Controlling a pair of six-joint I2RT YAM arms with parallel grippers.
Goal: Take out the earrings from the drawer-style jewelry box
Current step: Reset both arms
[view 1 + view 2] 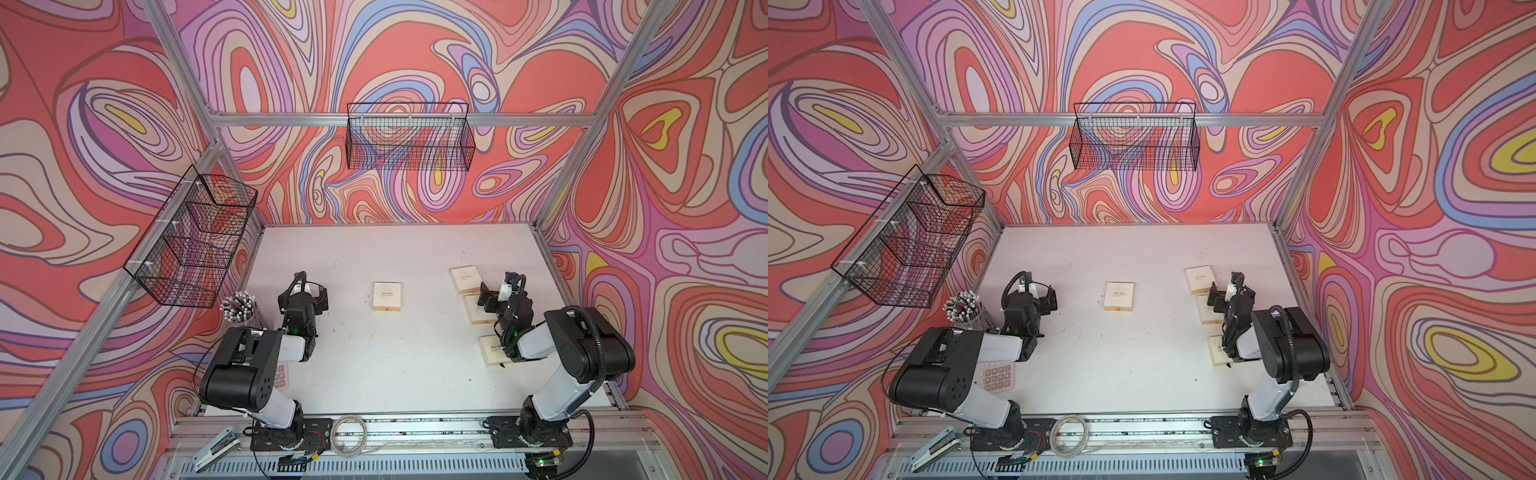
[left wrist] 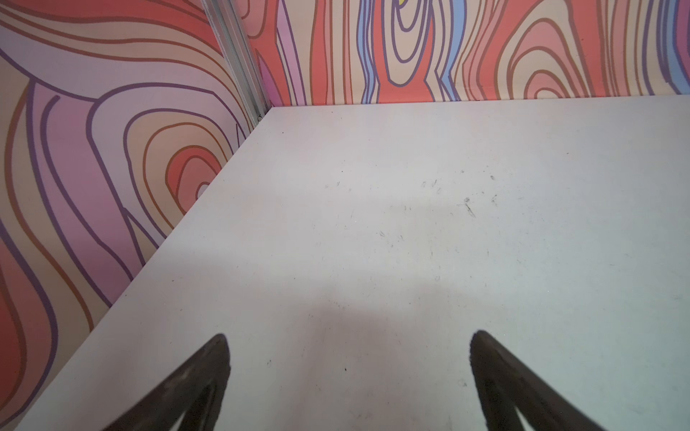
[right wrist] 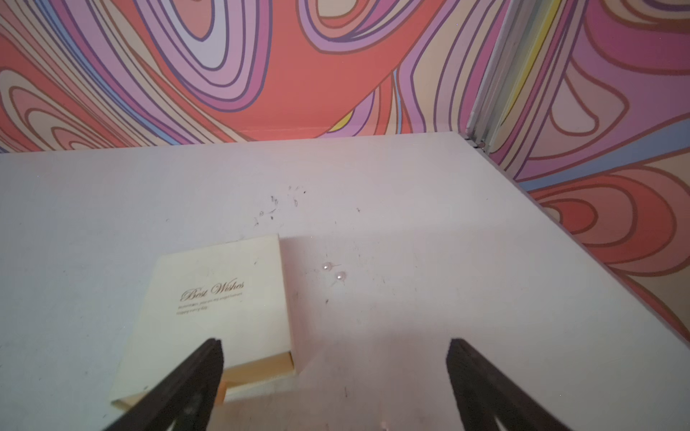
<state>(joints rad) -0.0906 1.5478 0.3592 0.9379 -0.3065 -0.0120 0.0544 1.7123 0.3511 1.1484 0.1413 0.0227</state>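
Already, two earrings [image 3: 339, 276] are laid beside a cream box [image 3: 220, 309] — left gripper [image 2: 349, 336] and right gripper [image 3: 336, 343] are held open, empty — the central box [image 1: 387, 296] judged pending.

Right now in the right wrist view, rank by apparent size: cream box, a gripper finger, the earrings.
1. Cream box: largest.
2. Either finger of the right gripper: smaller, though cropped and near the lens, so unsure.
3. The earrings: two alike specks, tied.
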